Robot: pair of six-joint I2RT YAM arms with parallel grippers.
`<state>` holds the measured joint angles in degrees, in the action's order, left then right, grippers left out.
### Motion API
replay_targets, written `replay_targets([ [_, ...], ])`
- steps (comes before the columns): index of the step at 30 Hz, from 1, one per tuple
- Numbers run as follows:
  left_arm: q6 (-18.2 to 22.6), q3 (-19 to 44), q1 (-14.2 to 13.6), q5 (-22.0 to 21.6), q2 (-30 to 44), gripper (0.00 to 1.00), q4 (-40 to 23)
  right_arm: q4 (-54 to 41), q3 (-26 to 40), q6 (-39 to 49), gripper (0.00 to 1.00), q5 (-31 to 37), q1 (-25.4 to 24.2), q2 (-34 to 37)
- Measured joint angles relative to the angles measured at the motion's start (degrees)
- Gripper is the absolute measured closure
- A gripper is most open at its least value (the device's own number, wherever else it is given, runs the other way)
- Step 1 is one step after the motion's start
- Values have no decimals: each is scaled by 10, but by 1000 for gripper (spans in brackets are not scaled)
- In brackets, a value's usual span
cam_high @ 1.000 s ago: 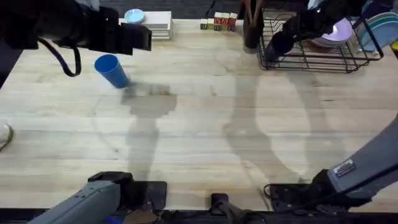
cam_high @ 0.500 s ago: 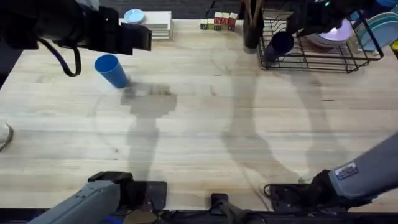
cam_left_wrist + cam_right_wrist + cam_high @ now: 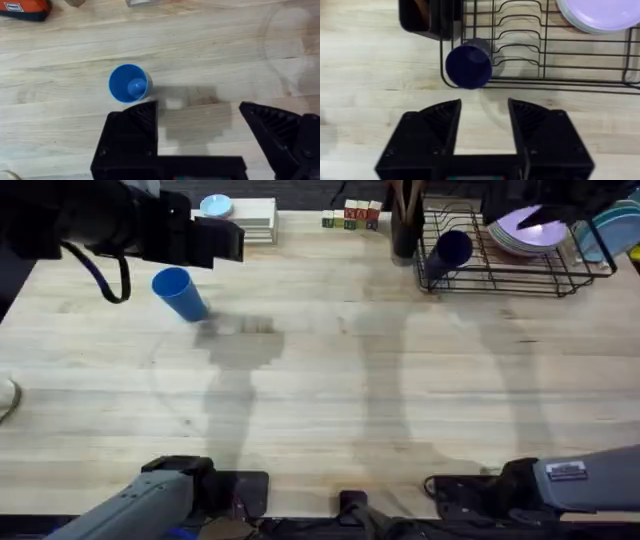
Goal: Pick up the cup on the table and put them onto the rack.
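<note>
We see a pale wooden table [image 3: 320, 380] from above, with two robot arms based at its near edge. At the far right stands the black wire rack [image 3: 500, 275]. A dark blue cup [image 3: 447, 252] sits inside the rack at its left end, standing upright. Lilac plates [image 3: 530, 232] lean in the rack further right, and a dark utensil holder [image 3: 405, 225] stands just beside the rack's left side.

The right gripper [image 3: 484, 112] hangs above the table near the rack, its fingers spread apart and grasping nothing; the dark blue cup lies just ahead of them.

At the far left, a light blue cup [image 3: 179, 292] stands upright on the table, mouth up. The left gripper [image 3: 197, 112] hovers over it, fingers wide apart and empty, the cup just beside one finger. Small lettered blocks [image 3: 350, 217] sit along the table's far edge.
</note>
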<state>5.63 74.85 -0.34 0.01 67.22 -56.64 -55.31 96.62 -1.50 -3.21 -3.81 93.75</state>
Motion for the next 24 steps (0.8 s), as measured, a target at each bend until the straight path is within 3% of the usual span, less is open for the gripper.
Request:
replay_targets([
  [3,0,0,0,0,0,8,0,-3,0,-1,282,0,0,-30],
  [7,0,0,0,0,0,8,0,-3,0,0,24,0,0,-69],
  [21,0,0,3,1,0,8,0,-5,0,-2,8,0,0,-139],
  [23,-1,0,13,2,0,9,0,-5,0,-2,8,0,0,-140],
  [24,-8,0,42,2,0,9,0,-5,0,-2,8,0,0,-140],
])
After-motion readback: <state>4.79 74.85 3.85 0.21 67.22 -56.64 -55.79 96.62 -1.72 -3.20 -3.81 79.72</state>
